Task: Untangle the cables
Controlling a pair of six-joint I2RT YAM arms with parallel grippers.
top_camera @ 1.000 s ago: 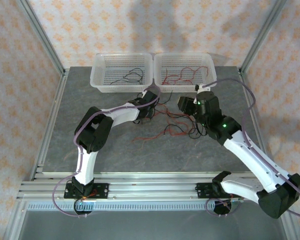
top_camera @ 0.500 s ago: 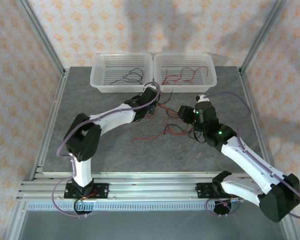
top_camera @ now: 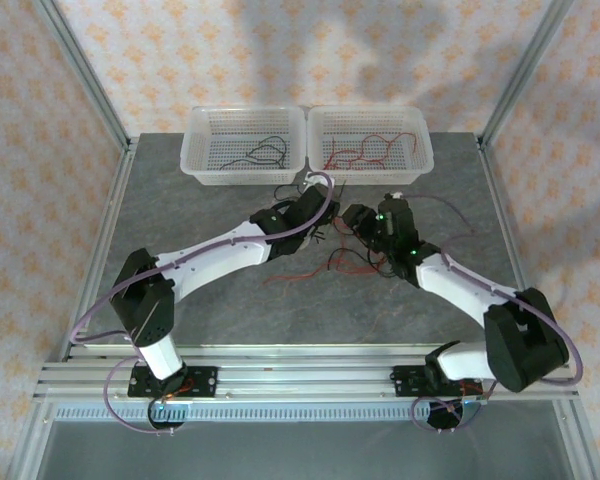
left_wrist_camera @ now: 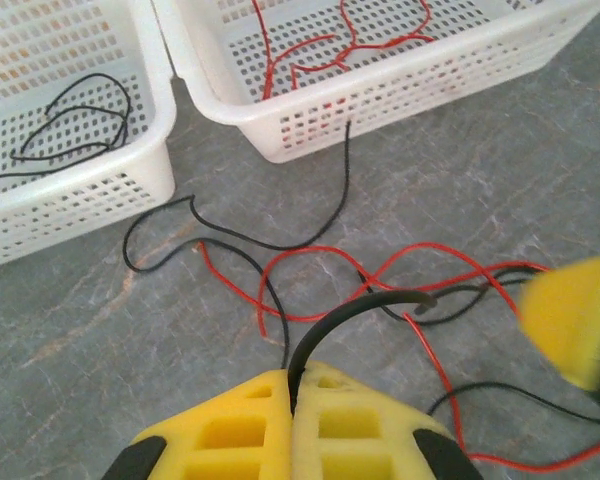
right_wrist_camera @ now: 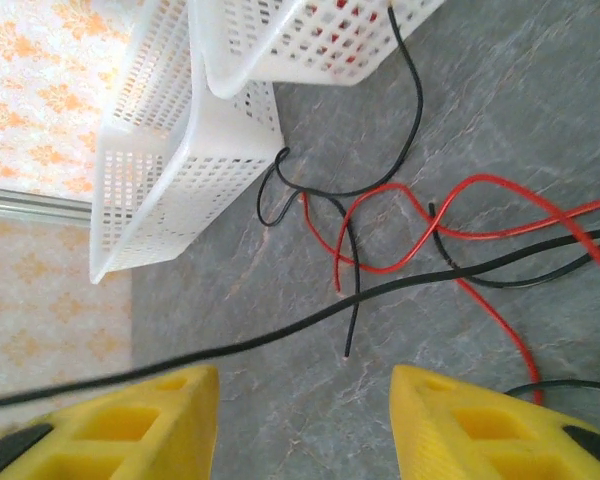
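Left gripper [left_wrist_camera: 295, 380] jaws clamp a black cable [left_wrist_camera: 365, 297], right gripper [right_wrist_camera: 302, 385] jaws gape empty; pulling could cinch crossed red cables [left_wrist_camera: 315, 248] tighter.

Bright, even light, broad soft grey shadows on the patterned wall [top_camera: 310, 60] along the top of the overhead view, wrist views crisp on the wires [left_wrist_camera: 346, 160] mid-frame, yellow pads [left_wrist_camera: 360, 440] at the bottom edge blurred, white basket [left_wrist_camera: 70, 200] at upper left slightly washed out.
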